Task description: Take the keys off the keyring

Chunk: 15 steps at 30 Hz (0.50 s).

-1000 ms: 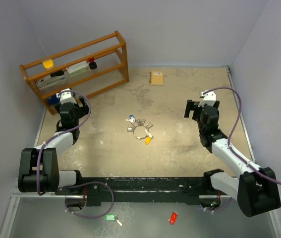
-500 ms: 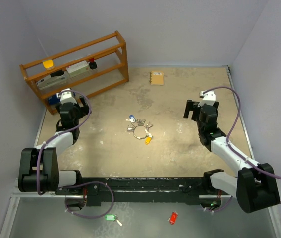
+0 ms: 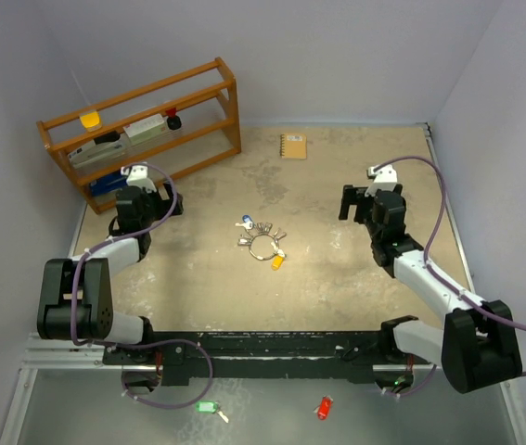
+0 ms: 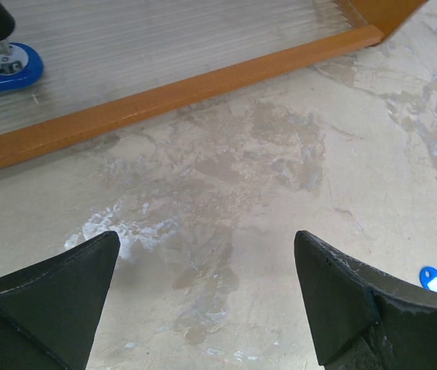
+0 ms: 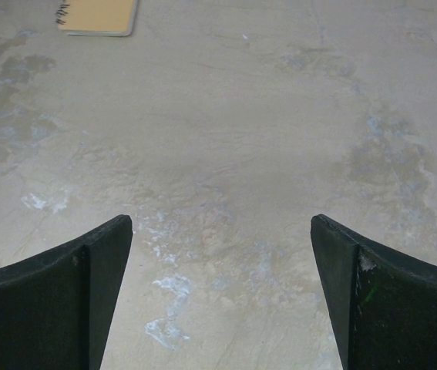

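Keyring (image 3: pixel 263 247) lies flat near the middle of the desk (image 3: pixel 337 278), between the two arms and well apart from both. Keys (image 3: pixel 262 229) are gathered at it, fanned mostly along its far side. Silver ones sit in a cluster, a blue-headed key (image 3: pixel 245 222) is at the far left of the bunch with a white one just beside it, and a yellow-orange key (image 3: pixel 278 262) is on the near right. Left hand (image 4: pixel 206 243) sits at the left of the desk, close to the near foot of the wooden rack (image 3: pixel 142 97), jaws spread wide, nothing between them. Its wrist view shows bare mottled desk beyond the fingers (image 4: pixel 56 285) and the rack's orange bottom rail across the far side. A blue stapler (image 4: pixel 6 65) sits on the lowest shelf at far left, and a sliver of blue key head shows at the right edge. Right hand (image 5: pixel 222 227) hovers at the right of the desk, jaws likewise wide and empty, with bare desk below. A tan notebook (image 5: pixel 99 15) shows at the far left of its wrist view; from above it lies at the far edge of the desk, right of the rack. The rack's upper shelves carry a few small items, too small to tell. Green tag (image 3: pixel 207 406) and red tag (image 3: pixel 324 407) lie on the lower grey surface, nearer than the arm bases, off the desk.
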Each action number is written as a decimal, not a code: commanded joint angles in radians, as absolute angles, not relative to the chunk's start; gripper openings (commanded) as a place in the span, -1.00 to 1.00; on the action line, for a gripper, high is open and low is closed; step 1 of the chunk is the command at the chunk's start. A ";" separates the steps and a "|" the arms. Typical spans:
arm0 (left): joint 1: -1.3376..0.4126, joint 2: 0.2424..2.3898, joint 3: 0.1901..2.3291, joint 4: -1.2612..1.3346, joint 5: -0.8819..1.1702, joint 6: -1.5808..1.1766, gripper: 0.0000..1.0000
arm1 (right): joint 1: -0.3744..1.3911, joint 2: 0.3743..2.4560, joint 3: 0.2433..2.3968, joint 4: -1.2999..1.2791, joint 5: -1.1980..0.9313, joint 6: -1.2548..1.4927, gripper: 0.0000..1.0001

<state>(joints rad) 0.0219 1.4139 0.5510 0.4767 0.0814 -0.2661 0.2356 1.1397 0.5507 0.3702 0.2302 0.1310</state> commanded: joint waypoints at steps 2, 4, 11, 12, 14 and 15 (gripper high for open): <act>0.013 1.390 0.569 0.538 0.178 -0.227 0.85 | 0.257 1.132 0.598 0.377 0.079 0.115 1.00; 0.009 1.382 0.561 0.555 0.211 -0.230 0.85 | 0.263 1.112 0.586 0.378 0.049 0.134 1.00; -0.012 1.391 0.562 0.606 0.354 -0.245 0.85 | 0.339 1.037 0.526 0.364 -0.116 0.170 0.53; -0.016 1.391 0.562 0.613 0.370 -0.245 0.84 | 0.364 1.031 0.518 0.364 -0.128 0.171 0.51; -0.022 1.394 0.561 0.627 0.414 -0.244 0.79 | 0.416 1.032 0.500 0.364 -0.159 0.170 0.45; -0.025 1.398 0.563 0.629 0.427 -0.244 0.75 | 0.441 1.039 0.494 0.362 -0.167 0.171 0.45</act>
<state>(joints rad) -0.0101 1.4136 0.5510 0.5457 0.3149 -0.2504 0.3641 1.0443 0.5220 0.3500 -0.0666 0.1551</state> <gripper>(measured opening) 0.905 0.735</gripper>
